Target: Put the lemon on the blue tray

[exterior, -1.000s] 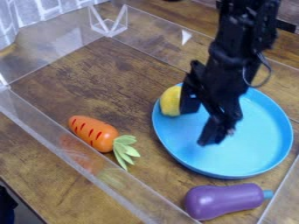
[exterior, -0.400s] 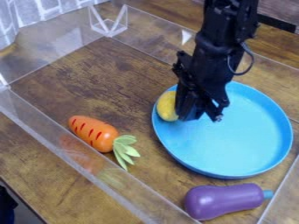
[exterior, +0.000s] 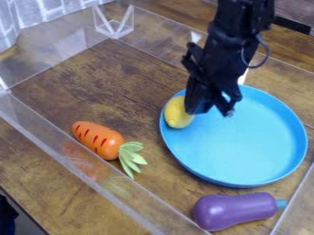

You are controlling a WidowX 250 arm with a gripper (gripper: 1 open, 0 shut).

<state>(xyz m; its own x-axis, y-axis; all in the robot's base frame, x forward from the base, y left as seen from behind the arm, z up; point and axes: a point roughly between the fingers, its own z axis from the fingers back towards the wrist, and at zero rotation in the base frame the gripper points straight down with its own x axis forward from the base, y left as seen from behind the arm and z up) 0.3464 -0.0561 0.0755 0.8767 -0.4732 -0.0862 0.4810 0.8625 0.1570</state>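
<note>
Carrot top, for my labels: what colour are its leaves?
Green, on the orange carrot; the only camera view shows it clearly.

No text, label, brand, number or sign can be read anywhere in view; the picture is small and soft, so fine print, if any, may simply be lost.

Yellow lemon (exterior: 179, 115), bright blue tray (exterior: 252, 147), red-striped orange carrot (exterior: 97, 139) with green leaves, purple eggplant (exterior: 233, 210)
</note>
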